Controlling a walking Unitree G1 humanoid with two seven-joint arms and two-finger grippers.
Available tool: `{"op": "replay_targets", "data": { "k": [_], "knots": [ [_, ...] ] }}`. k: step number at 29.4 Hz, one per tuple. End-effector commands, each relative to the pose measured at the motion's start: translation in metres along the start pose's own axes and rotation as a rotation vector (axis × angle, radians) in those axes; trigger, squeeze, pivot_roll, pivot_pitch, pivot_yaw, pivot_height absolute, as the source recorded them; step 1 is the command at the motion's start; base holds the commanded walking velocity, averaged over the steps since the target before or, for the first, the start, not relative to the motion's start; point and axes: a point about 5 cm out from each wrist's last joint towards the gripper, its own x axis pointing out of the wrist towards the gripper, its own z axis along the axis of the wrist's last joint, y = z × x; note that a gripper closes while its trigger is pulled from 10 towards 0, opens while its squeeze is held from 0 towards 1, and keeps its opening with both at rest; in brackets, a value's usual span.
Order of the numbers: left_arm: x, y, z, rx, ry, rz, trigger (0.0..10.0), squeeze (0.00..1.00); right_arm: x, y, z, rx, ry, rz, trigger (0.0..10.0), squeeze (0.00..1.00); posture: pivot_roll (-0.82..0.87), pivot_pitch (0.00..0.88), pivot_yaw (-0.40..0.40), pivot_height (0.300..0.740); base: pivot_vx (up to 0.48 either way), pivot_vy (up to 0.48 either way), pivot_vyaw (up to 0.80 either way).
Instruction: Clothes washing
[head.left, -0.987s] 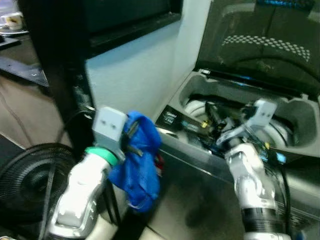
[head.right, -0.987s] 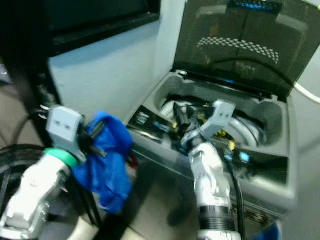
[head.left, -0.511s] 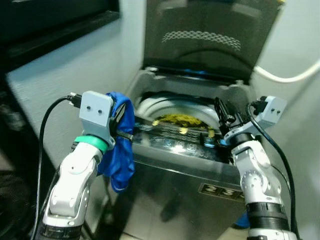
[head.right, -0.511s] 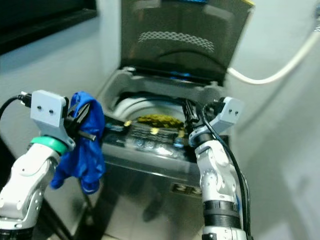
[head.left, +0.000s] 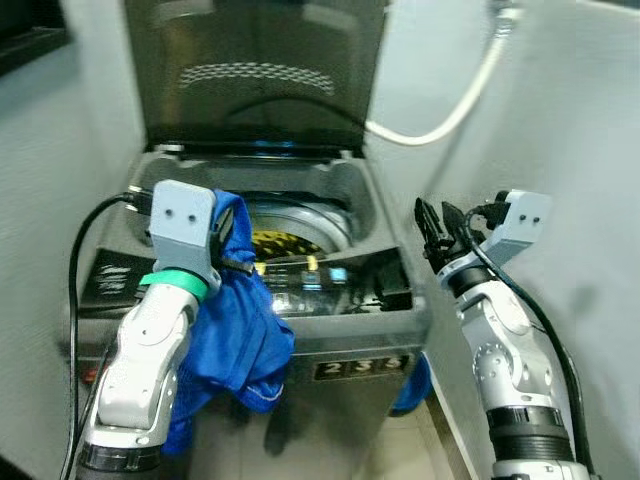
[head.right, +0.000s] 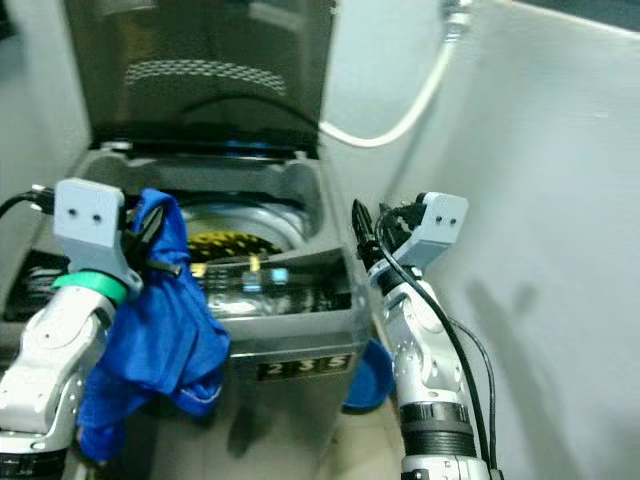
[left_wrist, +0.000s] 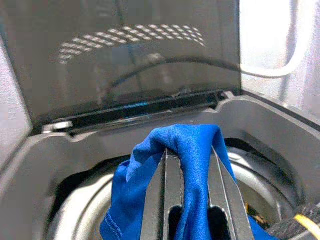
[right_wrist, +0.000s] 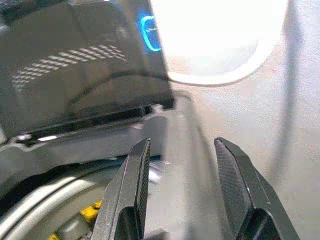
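Before the robot stands a grey top-loading washing machine (head.left: 340, 330), its dark lid (head.left: 255, 70) raised upright against the wall. Its steel drum (head.left: 305, 215) lies open beneath the lid, with a yellow-and-black item (head.left: 272, 243) lying inside. A control panel (head.left: 330, 280) with lit indicators runs along the front edge of the machine, and a small number plate (head.left: 362, 367) sits on the front face below it.

Left gripper (left_wrist: 192, 165): raised above the front left part of the machine, jaws clenched on a blue garment (head.left: 240, 340). In the left wrist view the cloth is draped over the fingers (left_wrist: 162, 190) and pinched between them, with the drum behind. From the head views, the rest of the garment hangs down past the front of the machine, beside the left arm.

Right gripper (head.left: 437, 228): held in the air just off the machine's right side, near the wall (head.left: 560, 150). Its jaws are released and hold nothing; the right wrist view shows a clear gap between the fingers (right_wrist: 132, 185), which point toward the machine's rear right corner.

A white hose (head.left: 440, 105) curves along the wall to the right of the lid. A blue object (head.right: 365, 378) lies low down at the machine's front right corner, partly hidden by the machine.
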Motion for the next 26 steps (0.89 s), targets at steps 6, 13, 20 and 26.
{"op": "replay_targets", "data": {
  "k": [6,13,20,26],
  "knots": [
    [0.001,0.003,0.006,0.025,-0.025,0.03,10.0,0.0,-0.001,0.001,-0.003,-0.009,0.012,0.007,10.0,0.0,0.03,0.051,0.006,0.74,0.0,0.0,-0.53],
    [0.003,0.039,0.018,0.182,-0.051,0.259,10.0,0.0,-0.001,0.008,-0.004,-0.006,0.014,0.044,10.0,0.0,0.04,0.054,0.0,0.74,0.0,0.0,0.0],
    [0.0,0.039,0.022,0.152,-0.055,0.237,10.0,0.0,0.001,0.018,-0.007,0.002,0.029,0.102,10.0,0.0,0.05,0.05,-0.01,0.74,0.0,0.0,0.0],
    [-0.002,0.035,0.019,0.117,-0.043,0.249,10.0,0.0,0.001,0.021,-0.009,0.002,0.036,0.116,10.0,0.0,0.05,0.044,-0.014,0.74,0.102,0.0,0.0]
  ]
}}
